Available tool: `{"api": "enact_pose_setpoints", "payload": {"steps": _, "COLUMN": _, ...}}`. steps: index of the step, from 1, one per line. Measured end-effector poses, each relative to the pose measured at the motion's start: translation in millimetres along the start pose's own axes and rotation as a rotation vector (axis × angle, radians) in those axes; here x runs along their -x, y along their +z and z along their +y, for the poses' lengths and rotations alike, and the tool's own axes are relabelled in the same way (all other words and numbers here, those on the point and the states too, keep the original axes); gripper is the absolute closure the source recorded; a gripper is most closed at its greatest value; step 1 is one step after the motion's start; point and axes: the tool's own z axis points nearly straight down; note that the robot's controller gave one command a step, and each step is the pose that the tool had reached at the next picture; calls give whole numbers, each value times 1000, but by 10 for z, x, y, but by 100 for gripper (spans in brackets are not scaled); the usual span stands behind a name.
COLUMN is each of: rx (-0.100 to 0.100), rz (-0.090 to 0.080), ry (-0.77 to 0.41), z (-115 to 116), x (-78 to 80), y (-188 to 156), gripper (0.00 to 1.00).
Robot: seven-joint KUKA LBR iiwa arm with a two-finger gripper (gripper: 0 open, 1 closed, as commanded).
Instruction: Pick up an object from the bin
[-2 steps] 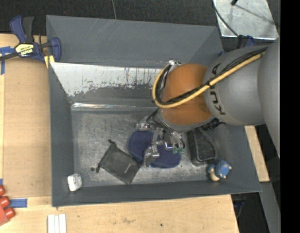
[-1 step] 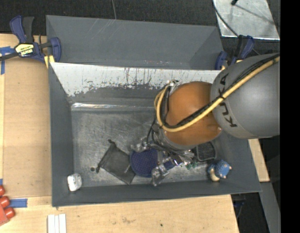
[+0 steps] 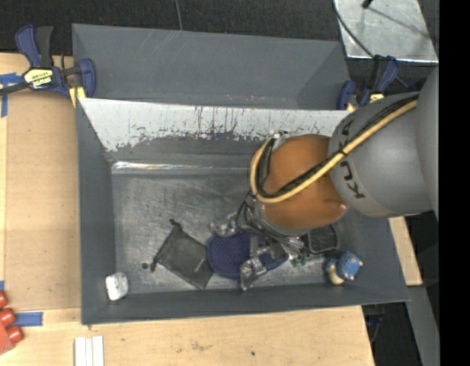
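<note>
**Desk:** What was pictured in the grey metal bin point(image 3: 94, 204)?

**Photographer:** The arm point(image 3: 391, 166) was pictured reaching in from the right, its orange cover point(image 3: 295, 185) looped by a yellow cable point(image 3: 259, 166). The claw point(image 3: 250, 271) was seen lowered close to the bin's floor, near the front wall and about midway along it.

**Desk:** And what was it set against?

**Photographer:** A dark blue rounded thing point(image 3: 228, 254), soft-looking, was found lying at the front middle of the floor. The claw was seen at that thing's right edge, touching it or just beside it; which of the two could not be told. Whether the claw was apart, together or clamped on anything could not be made out either.

**Desk:** What else was recorded?

**Photographer:** A dark grey flat sheet point(image 3: 181, 254) was seen lying askew just left of the blue thing, the two edges touching or overlapped. A small white thing point(image 3: 116, 285) was noted in the front left corner, well apart from the rest. A blue and yellow ball point(image 3: 343, 267) was seen to the right of the claw, near the front wall. A black thing point(image 3: 323, 239) was half hidden below the orange cover, between the ball and the claw.
</note>
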Motion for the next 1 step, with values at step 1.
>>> {"api": "enact_pose_setpoints", "payload": {"steps": 1, "rx": -1, "rz": 1, "ry": 1, "z": 1, "x": 12, "y": -15, "gripper": 0}}
